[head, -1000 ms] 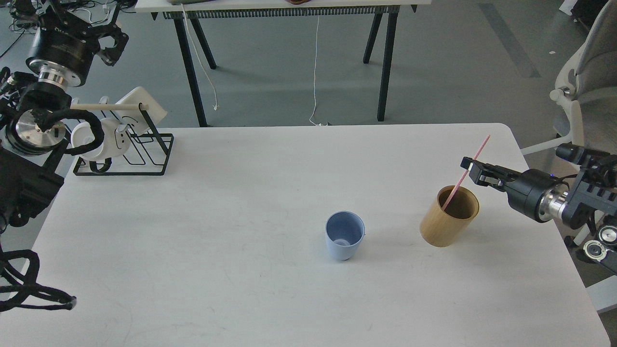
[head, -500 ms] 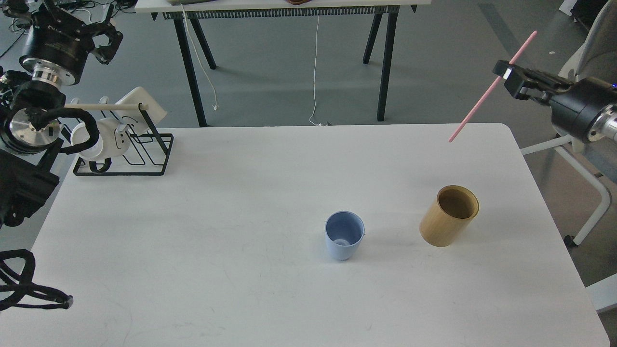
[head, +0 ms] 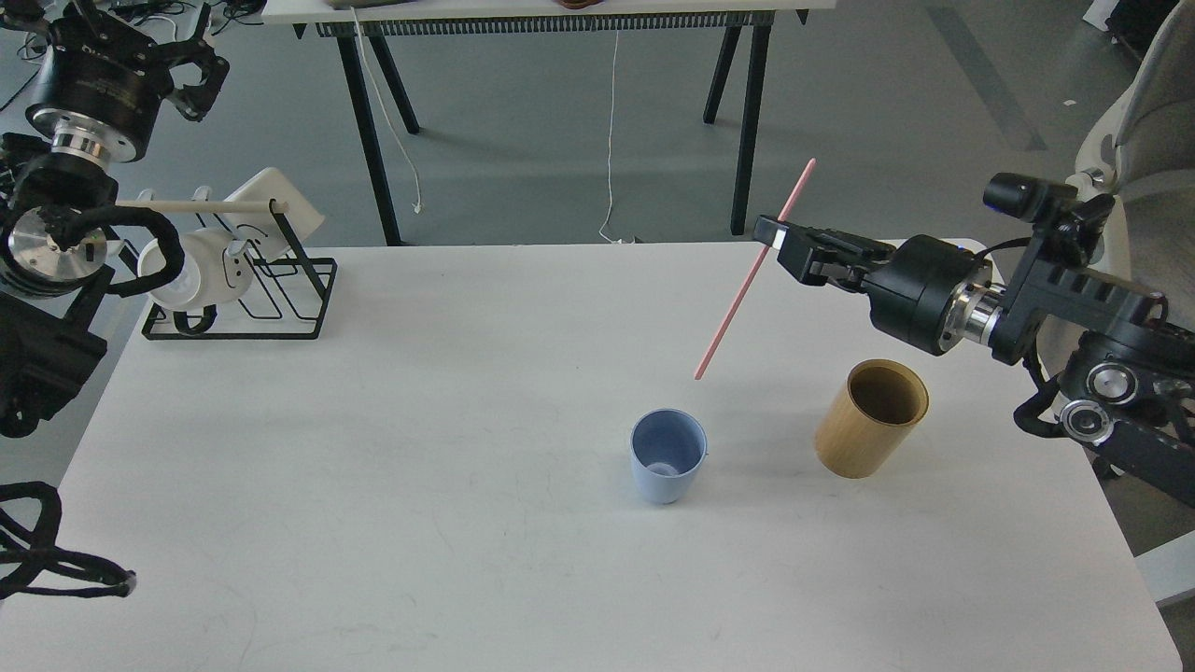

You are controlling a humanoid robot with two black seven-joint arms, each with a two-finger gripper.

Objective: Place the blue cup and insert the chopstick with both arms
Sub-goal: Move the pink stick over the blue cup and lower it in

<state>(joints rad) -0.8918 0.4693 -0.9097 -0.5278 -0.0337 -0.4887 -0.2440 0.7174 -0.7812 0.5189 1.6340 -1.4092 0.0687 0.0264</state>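
White table [head: 373,523] mid-frame: my right gripper [head: 780,245], clamped on the chopstick [head: 754,271], has swung it from upper right to just above the upright cup [head: 667,455], so insertion's next; left gripper [head: 191,70] empty.

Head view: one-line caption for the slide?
Right gripper carries the pink chopstick, tilted, above the table toward the upright blue cup; tan holder stands empty beside it.

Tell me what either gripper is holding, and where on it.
Right gripper pinches the pink chopstick on its upper part. Left gripper holds nothing visible.
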